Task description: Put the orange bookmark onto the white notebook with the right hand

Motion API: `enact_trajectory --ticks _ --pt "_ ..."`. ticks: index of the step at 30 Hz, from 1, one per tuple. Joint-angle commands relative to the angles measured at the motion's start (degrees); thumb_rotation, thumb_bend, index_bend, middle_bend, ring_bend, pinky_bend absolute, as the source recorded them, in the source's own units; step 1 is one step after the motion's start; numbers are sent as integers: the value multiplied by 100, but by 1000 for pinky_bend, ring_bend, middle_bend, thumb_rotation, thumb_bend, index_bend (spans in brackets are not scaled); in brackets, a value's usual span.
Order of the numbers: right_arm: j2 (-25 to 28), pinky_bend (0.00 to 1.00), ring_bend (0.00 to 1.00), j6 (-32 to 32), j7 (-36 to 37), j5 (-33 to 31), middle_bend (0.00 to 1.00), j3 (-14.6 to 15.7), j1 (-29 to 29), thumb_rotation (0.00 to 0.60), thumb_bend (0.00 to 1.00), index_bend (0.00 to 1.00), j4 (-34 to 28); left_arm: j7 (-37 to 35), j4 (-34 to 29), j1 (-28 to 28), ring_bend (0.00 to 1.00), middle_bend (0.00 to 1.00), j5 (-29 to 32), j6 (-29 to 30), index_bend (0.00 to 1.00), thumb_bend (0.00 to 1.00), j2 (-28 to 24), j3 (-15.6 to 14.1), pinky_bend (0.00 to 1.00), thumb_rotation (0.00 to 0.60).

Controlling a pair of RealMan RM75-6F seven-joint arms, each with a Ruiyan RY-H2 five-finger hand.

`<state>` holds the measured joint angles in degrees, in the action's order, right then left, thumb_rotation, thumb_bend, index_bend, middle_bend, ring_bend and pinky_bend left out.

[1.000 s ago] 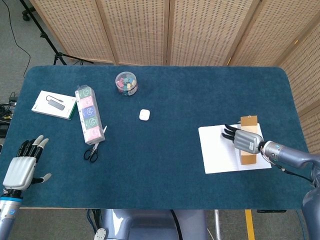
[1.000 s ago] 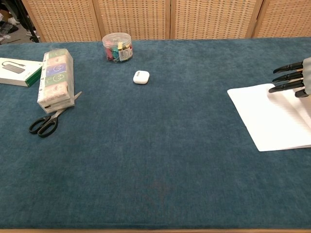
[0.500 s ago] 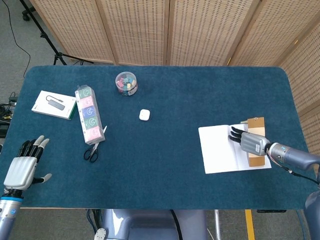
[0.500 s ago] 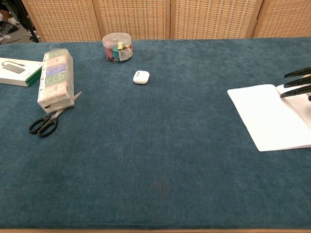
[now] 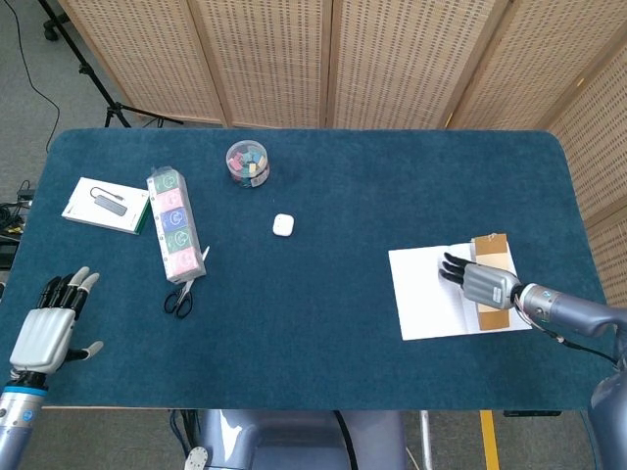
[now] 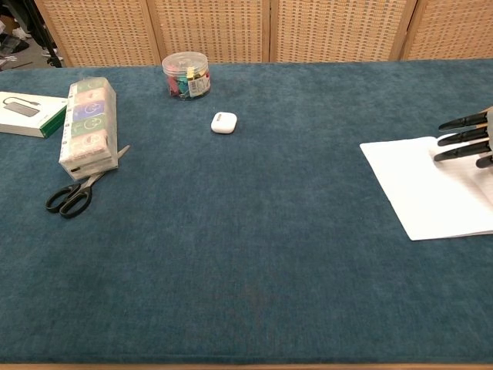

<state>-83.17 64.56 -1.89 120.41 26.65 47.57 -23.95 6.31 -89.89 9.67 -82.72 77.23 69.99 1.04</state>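
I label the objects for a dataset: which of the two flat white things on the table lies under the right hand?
The white notebook near the right hand, with the orange bookmark on it; the boxed one lies far left.

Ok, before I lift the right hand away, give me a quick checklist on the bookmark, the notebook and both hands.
1. Orange bookmark lies on the white notebook: ok, along its right side.
2. Bookmark fully inside the notebook's edges: no, its far end sticks out past the top edge.
3. Right hand has let go of the bookmark: cannot tell, the hand covers its middle.
4. Notebook flat on the table: ok.
5. Left hand clear of the work: ok, open at the near left corner.
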Motion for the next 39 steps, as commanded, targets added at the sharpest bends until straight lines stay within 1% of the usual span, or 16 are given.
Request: enact_trajectory --ticks 1,6,7,8,10,12,15,17,26,30,31,34,37,38,39 --pt "-18 0 0 -29 -39 14 28 4 31 600 182 414 -36 -2 -5 -1 0 0 1 8 0 0 -3 4 0 600" --pt "-33 0 0 -61 -111 41 28 19 88 600 182 411 -136 -35 -2 -14 0 0 21 30 0 0 -19 17 0 600" --pt "-31 0 0 -70 -135 46 28 21 99 600 178 405 -150 -38 0 -12 0 0 23 22 0 0 -21 16 0 600" --pt "-27 0 0 -81 -158 49 27 23 108 600 171 377 -164 -42 2 -10 0 0 22 17 0 0 -22 14 0 600" --pt "-17 0 0 -115 -208 42 20 17 123 600 159 278 -197 -56 6 -10 0 0 20 17 0 0 -26 13 0 600" --pt "-4 0 0 -150 -263 16 7 -5 128 600 159 136 -231 -75 9 -13 0 0 23 24 0 0 -31 19 0 600" --pt "24 0 0 -195 -306 -32 0 -40 128 600 156 15 -282 -94 9 -12 0 0 24 23 0 0 -37 20 0 600" --pt "47 0 0 -205 -321 -53 0 -56 129 600 156 1 -314 -101 8 -11 0 0 16 19 0 0 -41 15 0 600" --pt "232 0 0 -21 -395 -129 0 -139 106 600 156 0 -471 -117 -1 -6 0 0 7 7 0 0 -46 7 0 600" --pt "439 0 0 257 -409 -210 0 -230 48 600 167 0 -626 -175 -13 -12 0 0 -2 7 0 0 -68 0 0 600" --pt "526 0 0 407 -404 -267 0 -293 12 600 176 0 -711 -201 -18 -14 0 0 -9 10 0 0 -79 -2 0 600" --pt "767 0 0 794 -272 -472 0 -490 -103 600 253 0 -1034 -274 -38 -22 0 0 -40 25 0 0 -113 -12 0 600" --pt "1063 0 0 1112 4 -790 0 -734 -253 600 377 0 -1488 -391 -92 -33 0 0 -112 49 0 0 -182 -40 0 600" --pt "1185 5 0 1168 214 -962 2 -832 -329 600 439 3 -1735 -433 -120 -42 0 0 -150 67 0 0 -220 -56 0 600" --pt "1321 15 0 1240 626 -1297 12 -999 -485 600 512 13 -2094 -498 -184 -58 0 0 -203 106 0 0 -275 -74 0 600"
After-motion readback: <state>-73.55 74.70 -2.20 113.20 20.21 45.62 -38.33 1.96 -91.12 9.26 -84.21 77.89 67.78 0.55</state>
